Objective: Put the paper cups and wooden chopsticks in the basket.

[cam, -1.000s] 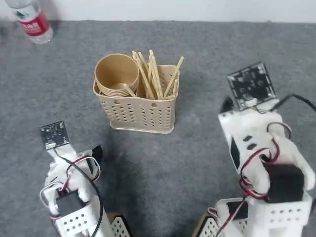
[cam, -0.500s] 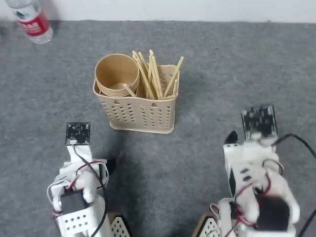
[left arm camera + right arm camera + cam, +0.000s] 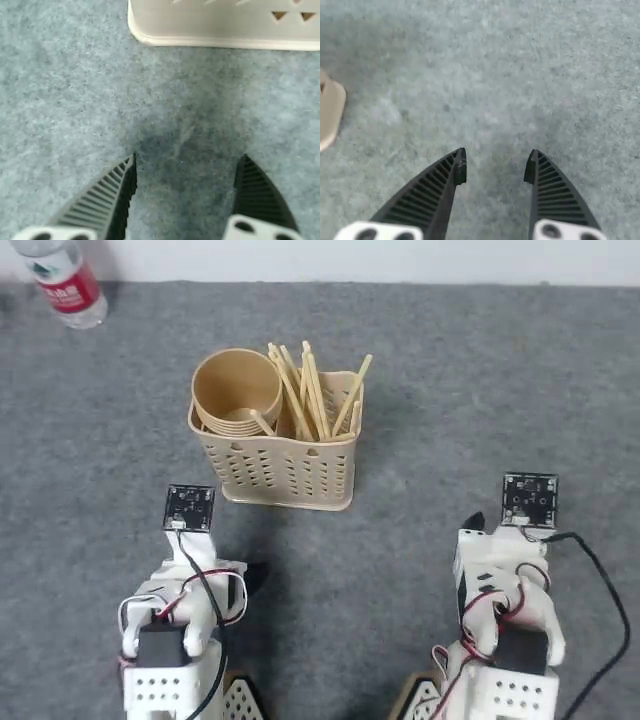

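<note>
1. The basket [image 3: 280,468] stands on the grey-covered desk [image 3: 470,380], out in front of both arms.
2. A nested stack of paper cups [image 3: 237,390] sits upright in one end of it. The wooden chopsticks [image 3: 312,390] lean in a bundle just beside them.
3. The left end effector [image 3: 189,161] is released, jaws spread wide above bare covering near the basket's base.
4. The right end effector [image 3: 497,153] is likewise released, grasping nothing, off one corner of the basket.
5. A water bottle [image 3: 62,282] sits at the far edge, well apart.
</note>
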Tool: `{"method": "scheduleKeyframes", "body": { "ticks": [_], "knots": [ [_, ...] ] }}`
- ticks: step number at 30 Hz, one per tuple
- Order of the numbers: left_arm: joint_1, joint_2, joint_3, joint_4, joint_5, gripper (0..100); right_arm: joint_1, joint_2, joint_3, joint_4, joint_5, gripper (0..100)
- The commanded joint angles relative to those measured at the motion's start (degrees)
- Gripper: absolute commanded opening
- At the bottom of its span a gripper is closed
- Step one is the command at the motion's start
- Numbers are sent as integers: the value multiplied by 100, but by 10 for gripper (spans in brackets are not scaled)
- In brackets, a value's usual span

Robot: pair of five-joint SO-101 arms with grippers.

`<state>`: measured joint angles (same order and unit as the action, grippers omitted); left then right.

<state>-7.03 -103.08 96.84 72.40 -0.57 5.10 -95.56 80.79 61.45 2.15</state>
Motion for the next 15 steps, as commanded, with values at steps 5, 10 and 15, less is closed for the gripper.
{"method": "scheduleKeyframes", "body": {
  "ticks": [5,10,15],
  "knots": [
    [44,-123,-40,-9,97,299,101,-505,624,-40,-141,198],
    [44,-123,-40,-9,123,298,110,-875,1354,-31,-132,198],
    [62,-123,-40,-9,123,298,75,-831,1565,92,-132,198]
  ]
}}
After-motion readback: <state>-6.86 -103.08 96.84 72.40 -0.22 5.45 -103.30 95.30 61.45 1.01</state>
